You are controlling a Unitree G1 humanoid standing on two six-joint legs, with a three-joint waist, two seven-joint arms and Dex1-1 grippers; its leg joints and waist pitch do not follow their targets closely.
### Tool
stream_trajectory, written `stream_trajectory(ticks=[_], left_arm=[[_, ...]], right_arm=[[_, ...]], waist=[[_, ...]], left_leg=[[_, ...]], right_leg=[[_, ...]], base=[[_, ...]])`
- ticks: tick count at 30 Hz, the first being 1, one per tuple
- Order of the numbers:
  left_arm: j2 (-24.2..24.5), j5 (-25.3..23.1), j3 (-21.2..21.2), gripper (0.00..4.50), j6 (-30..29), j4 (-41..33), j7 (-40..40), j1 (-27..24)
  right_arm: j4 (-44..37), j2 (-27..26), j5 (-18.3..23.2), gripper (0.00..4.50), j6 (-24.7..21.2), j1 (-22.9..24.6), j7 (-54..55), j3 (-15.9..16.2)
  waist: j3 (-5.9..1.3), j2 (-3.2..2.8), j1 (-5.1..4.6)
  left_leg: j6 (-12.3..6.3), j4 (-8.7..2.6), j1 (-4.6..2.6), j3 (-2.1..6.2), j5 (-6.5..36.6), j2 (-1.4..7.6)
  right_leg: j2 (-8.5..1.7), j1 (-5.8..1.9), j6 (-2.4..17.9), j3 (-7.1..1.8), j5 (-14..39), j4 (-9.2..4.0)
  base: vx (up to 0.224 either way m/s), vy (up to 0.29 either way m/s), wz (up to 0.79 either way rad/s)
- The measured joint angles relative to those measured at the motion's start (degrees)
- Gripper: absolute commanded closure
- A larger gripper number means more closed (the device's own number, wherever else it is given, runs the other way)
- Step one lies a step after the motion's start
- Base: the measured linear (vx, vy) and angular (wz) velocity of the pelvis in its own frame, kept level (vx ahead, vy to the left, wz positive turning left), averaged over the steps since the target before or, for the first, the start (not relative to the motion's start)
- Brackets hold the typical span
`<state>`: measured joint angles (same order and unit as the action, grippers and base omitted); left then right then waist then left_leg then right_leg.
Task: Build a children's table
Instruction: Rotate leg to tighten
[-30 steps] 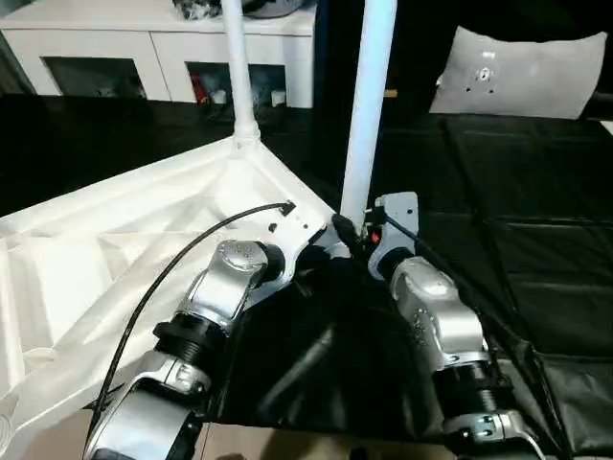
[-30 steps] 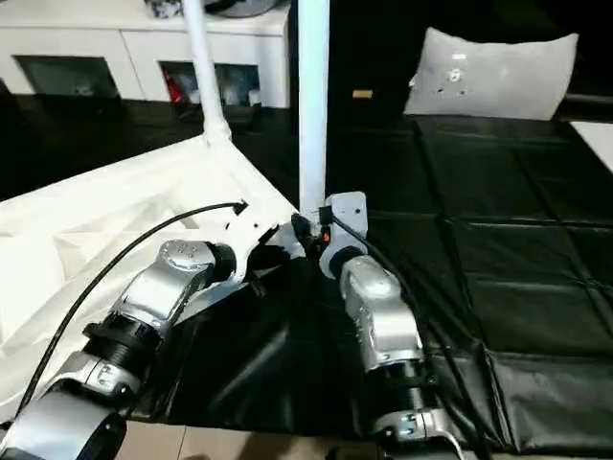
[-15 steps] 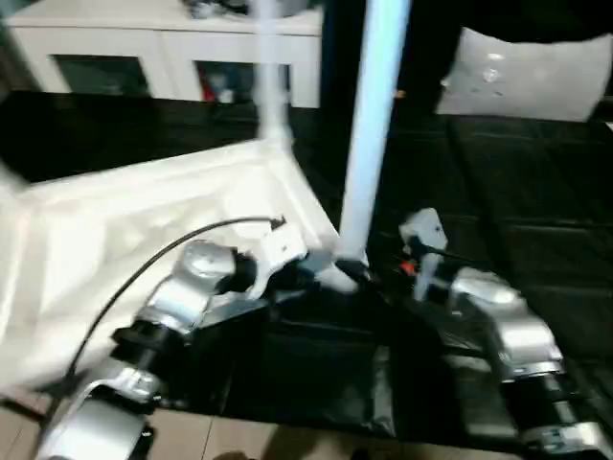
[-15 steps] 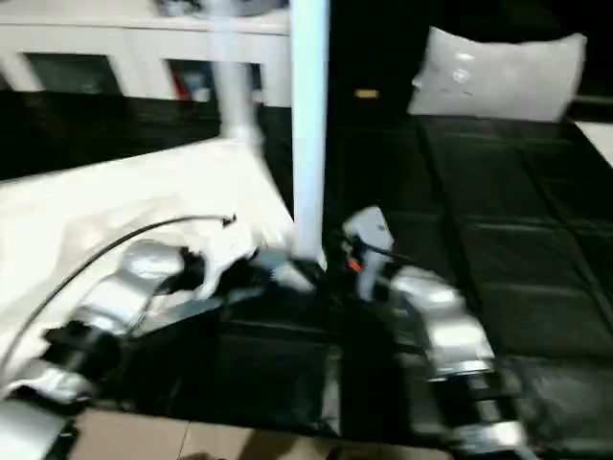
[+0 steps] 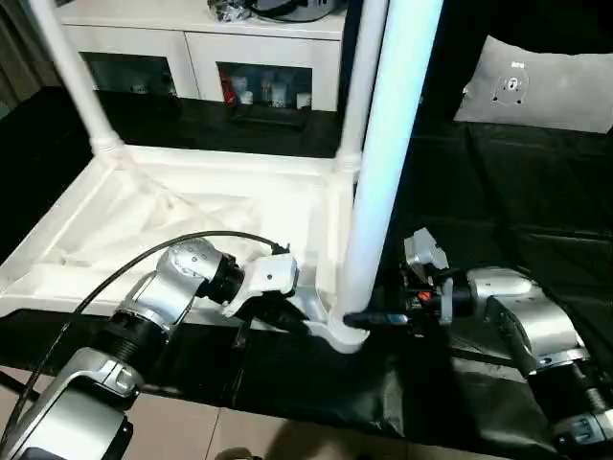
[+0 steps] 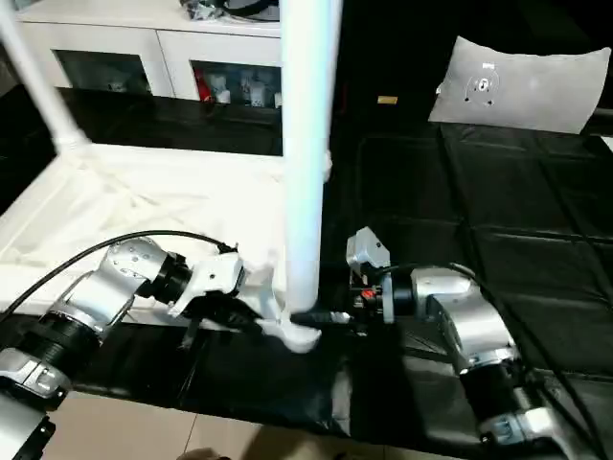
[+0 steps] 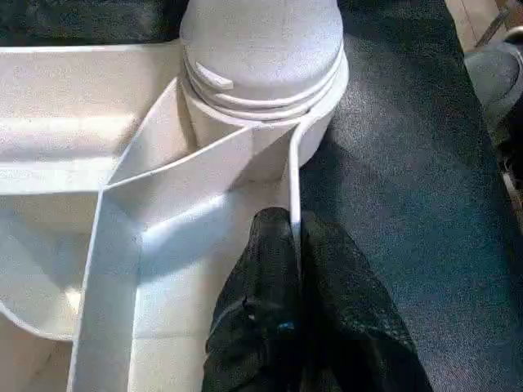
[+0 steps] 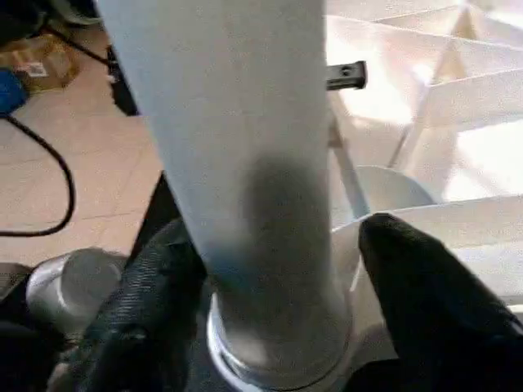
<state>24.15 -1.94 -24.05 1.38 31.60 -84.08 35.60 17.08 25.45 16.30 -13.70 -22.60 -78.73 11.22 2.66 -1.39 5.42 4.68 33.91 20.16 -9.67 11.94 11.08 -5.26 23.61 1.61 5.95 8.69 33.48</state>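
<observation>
While inverted, white ribbed table (image 5: 192, 206) | left gripper (image 7: 290, 245) pinches rim | right gripper (image 8: 270, 269) straddles leg (image 5: 383, 163)

The upturned table top (image 5: 192, 206) looks like smooth white plastic with a soft sheen, as does the near leg (image 5: 378, 172). The mat (image 7: 392, 163) beneath is black with a fine pebbled grain. The forearms (image 5: 522, 321) are brushed silver metal; the left gripper's fingers (image 7: 270, 327) look matt black and textured.
</observation>
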Motion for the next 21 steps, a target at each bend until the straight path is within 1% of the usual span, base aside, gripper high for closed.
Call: stream_trajectory(ticks=[1, 4, 5, 8, 9, 10, 11, 14, 18, 19, 21], left_arm=[[0.01, 0.05, 0.00, 4.50, 0.18, 0.13, -0.22, 0.00], [0.10, 0.07, -0.01, 4.50, 0.45, 0.30, -0.63, 0.08], [0.10, 0.09, -0.02, 4.50, 0.53, 0.33, -0.67, 0.08], [0.09, 0.13, -0.02, 4.50, 0.80, 0.56, -0.74, 0.16], [0.08, 0.18, -0.02, 4.50, 0.82, 0.70, -0.82, 0.23], [0.07, 0.18, -0.03, 4.50, 0.82, 0.75, -0.86, 0.26], [0.08, 0.21, 0.00, 4.50, 0.83, 0.78, -0.95, 0.27], [0.07, 0.37, 0.10, 4.50, 0.66, 0.81, -1.06, 0.27], [-0.37, 0.48, 0.62, 4.50, -1.48, 0.79, -0.16, 0.24], [-0.42, 0.33, 0.90, 4.50, -2.45, 0.79, 0.96, 0.24], [-0.53, -0.09, 1.38, 4.50, -3.65, 0.79, 2.58, 0.25]], right_arm=[[0.06, 0.00, 0.06, 1.73, -0.15, -0.02, -0.30, 0.05], [0.10, -0.01, 0.26, 1.73, -0.69, -0.24, -1.40, 0.50], [0.10, 0.00, 0.31, 2.07, -0.81, -0.24, -1.45, 0.50], [0.12, -0.01, 0.45, 2.14, -1.46, -0.24, -1.80, 0.55], [0.12, -0.01, 0.50, 2.31, -1.70, -0.27, -1.80, 0.55], [0.11, -0.01, 0.59, 2.31, -1.89, -0.28, -1.80, 0.55], [0.11, -0.01, 0.82, 2.44, -2.22, -0.28, -1.79, 0.57], [-0.38, -0.01, 0.92, 2.53, -3.09, -0.18, -1.61, 0.53], [-3.54, -1.28, 1.15, 2.55, -5.70, 1.56, 2.27, 0.00], [-4.07, -2.18, 1.13, 2.55, -6.26, 2.38, 4.15, -0.50], [-4.59, -3.13, 0.86, 2.55, -6.97, 2.74, 7.03, -1.12]], waist=[[0.00, 0.01, 0.02], [0.00, 0.01, 0.08], [0.01, 0.02, 0.11], [0.01, 0.03, 0.15], [0.01, 0.03, 0.16], [0.01, 0.03, 0.16], [0.01, 0.03, 0.18], [0.01, 0.03, 0.19], [0.00, 0.00, 0.19], [0.00, 0.00, 0.15], [0.01, -0.02, -0.28]], left_leg=[[0.00, 0.00, 0.00, 0.00, 0.00, 0.00], [0.00, 0.00, 0.00, 0.00, 0.00, 0.00], [0.00, 0.00, 0.00, 0.00, 0.00, 0.00], [0.00, 0.00, 0.00, 0.00, 0.00, 0.01], [0.00, -0.01, 0.00, 0.00, 0.00, 0.01], [0.00, -0.01, 0.00, 0.00, 0.00, 0.01], [0.01, -0.01, -0.01, 0.00, 0.01, 0.01], [0.02, -0.01, -0.01, 0.00, 0.01, 0.01], [0.04, -0.04, -0.04, 0.00, 0.01, 0.02], [0.06, -0.04, -0.13, 0.01, 0.00, 0.02], [0.09, -0.03, -0.17, 0.00, -0.02, 0.01]], right_leg=[[0.00, 0.00, -0.01, 0.00, 0.01, 0.00], [0.00, 0.00, -0.04, 0.00, 0.02, 0.00], [0.00, 0.00, -0.04, 0.00, 0.02, 0.00], [0.00, 0.01, -0.05, 0.00, 0.03, 0.00], [0.00, 0.00, -0.05, 0.00, 0.03, 0.00], [0.00, 0.00, -0.05, 0.00, 0.03, 0.00], [0.00, 0.01, -0.06, 0.01, 0.04, 0.00], [0.00, 0.00, -0.07, 0.00, 0.04, 0.00], [0.01, -0.07, -0.15, 0.00, 0.09, 0.02], [0.01, -0.15, -0.37, 0.01, 0.23, 0.02], [0.01, -0.19, -0.40, -0.01, 0.24, 0.02]], base=[[0.000, 0.000, 0.00], [0.000, 0.000, 0.00], [0.000, 0.000, 0.00], [0.000, 0.000, 0.00], [0.000, 0.000, 0.00], [0.000, 0.000, 0.00], [0.000, 0.000, 0.00], [0.000, 0.000, 0.00], [0.000, 0.000, 0.00], [0.000, 0.000, 0.00], [0.000, 0.000, 0.00]])
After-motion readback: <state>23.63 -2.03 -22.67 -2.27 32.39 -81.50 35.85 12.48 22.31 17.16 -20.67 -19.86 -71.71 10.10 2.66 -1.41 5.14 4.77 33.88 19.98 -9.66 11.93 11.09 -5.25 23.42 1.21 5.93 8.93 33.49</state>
